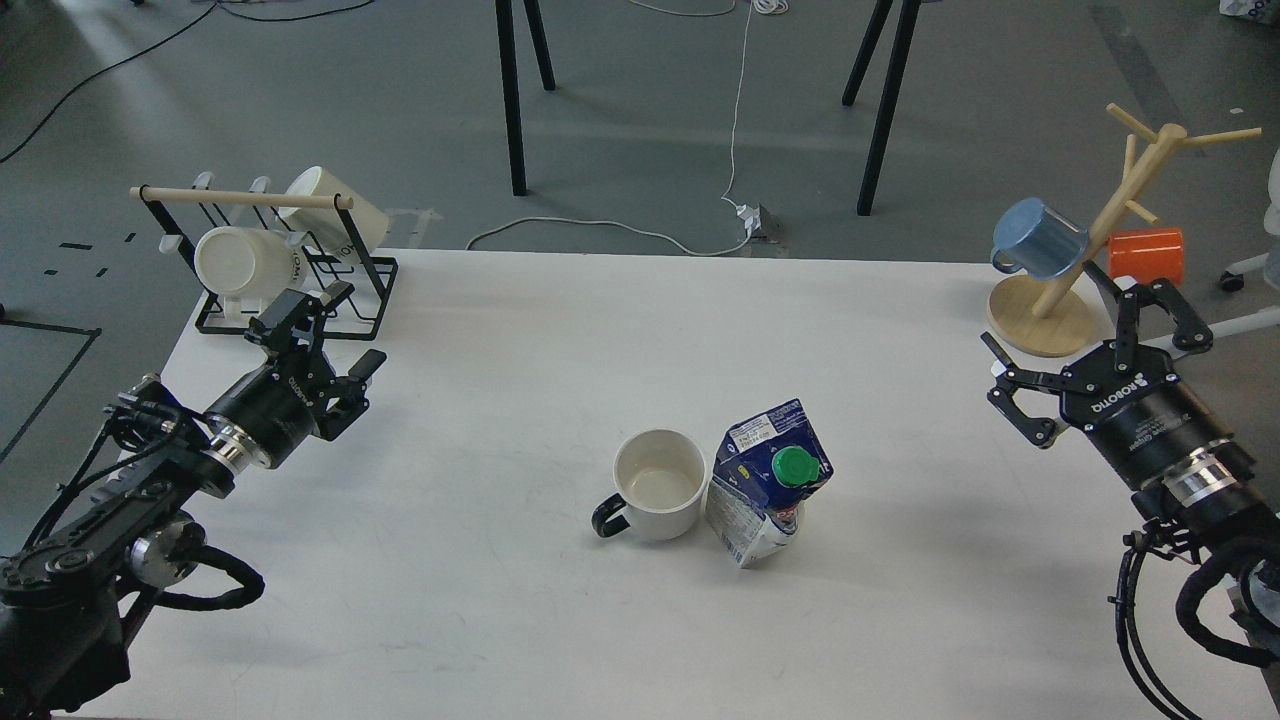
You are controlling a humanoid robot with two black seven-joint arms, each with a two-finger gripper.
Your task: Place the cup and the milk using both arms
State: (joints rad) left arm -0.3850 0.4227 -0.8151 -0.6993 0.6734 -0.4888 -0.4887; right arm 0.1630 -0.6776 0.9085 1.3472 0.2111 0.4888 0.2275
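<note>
A cream cup (659,484) with a black handle stands upright near the table's middle. A blue and white milk carton (766,481) with a green cap stands right beside it on its right, touching or nearly so. My left gripper (322,326) is open and empty at the far left, in front of the black rack, well away from the cup. My right gripper (1068,318) is open and empty at the far right, just in front of the mug tree's base, far from the carton.
A black wire rack (300,285) with two cream mugs stands at the back left corner. A wooden mug tree (1040,318) with a blue mug (1040,238) and an orange mug (1146,256) stands at the back right. The white table (560,340) has edges all round.
</note>
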